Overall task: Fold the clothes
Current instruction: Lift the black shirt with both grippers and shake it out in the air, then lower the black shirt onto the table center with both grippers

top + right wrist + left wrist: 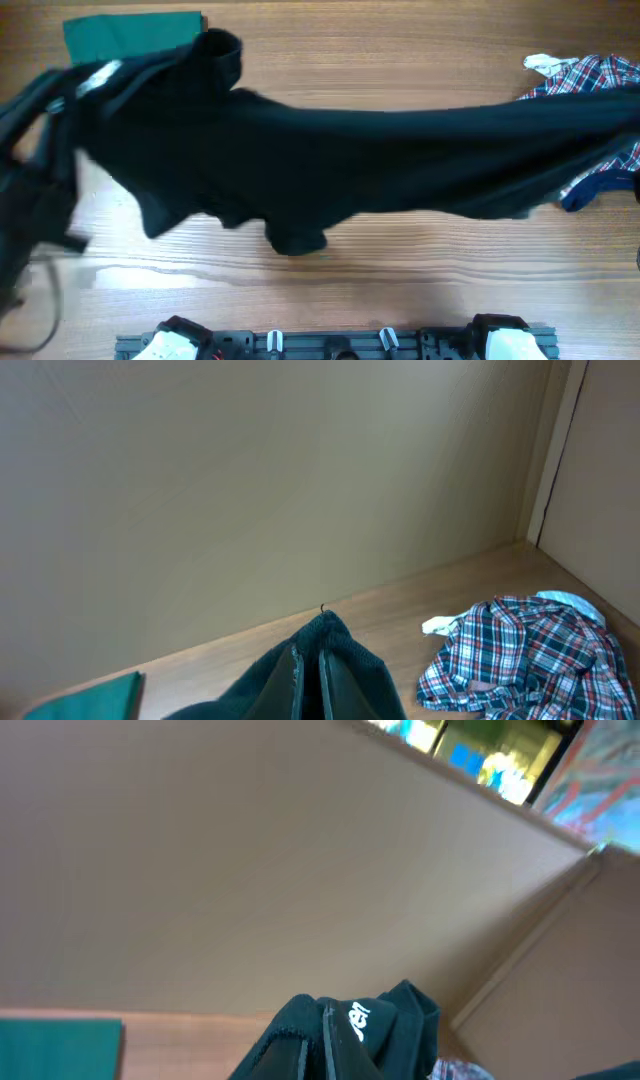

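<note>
Above the wooden desk [330, 270], the black polo shirt [340, 160] hangs stretched in a long, soft band from the far left to the far right edge of the overhead view. Its matte fabric sags in loose folds along the lower edge, and a rounded flap, which looks like the collar, stands up near the upper left end.

The left end effector [325, 1045] is clenched on one end of the shirt. In the left wrist view the cloth bunches into a crumpled peak behind the fingers, with small white lettering showing on the fabric. The right end effector [310, 685] is clamped on the other end, where the dark cloth folds into a narrow upright pleat. The left arm [30, 150] is a dark blur at the left edge of the overhead view.

A flat, solid green garment [130, 35] with straight edges lies on the desk at the upper left, partly under the raised shirt. A rumpled plaid shirt [600, 75] in red, white and blue lies heaped at the right, with a white scrap at its upper edge. The desk shows fine horizontal grain. A plain beige wall [250, 850] fills both wrist views.
</note>
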Robot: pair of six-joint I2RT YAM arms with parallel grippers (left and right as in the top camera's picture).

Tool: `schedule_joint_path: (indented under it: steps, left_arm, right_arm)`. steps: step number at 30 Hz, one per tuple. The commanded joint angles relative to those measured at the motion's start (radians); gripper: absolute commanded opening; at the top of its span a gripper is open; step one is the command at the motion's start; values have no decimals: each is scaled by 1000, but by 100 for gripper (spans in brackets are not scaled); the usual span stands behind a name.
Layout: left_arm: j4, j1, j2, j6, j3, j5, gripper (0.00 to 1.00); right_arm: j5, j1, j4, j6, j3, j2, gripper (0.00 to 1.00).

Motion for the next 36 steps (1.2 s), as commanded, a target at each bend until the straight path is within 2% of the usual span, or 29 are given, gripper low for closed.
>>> schedule_joint_path:
  steps: [1, 12, 17, 22, 29, 36]
  left_arm:
    - [-10, -4, -25, 23, 56, -42, 4]
    - [-51, -4, 53, -11, 56, -116, 4]
    - [-98, -4, 113, -37, 56, -250, 4]
    - [-130, -4, 195, -37, 56, -263, 4]
    - [-145, -3, 391, -41, 56, -277, 4]
    - [-77, 61, 627, -71, 56, -296, 4]
  right_arm:
    - [28, 2, 13, 36, 14, 7, 4]
    - [24, 2, 3, 63, 14, 78, 4]
    - [16, 2, -13, 81, 14, 162, 4]
    - [2, 2, -23, 121, 14, 267, 4]
    - [10, 2, -20, 167, 14, 417, 4]
    - [10, 2, 61, 176, 13, 578, 4]
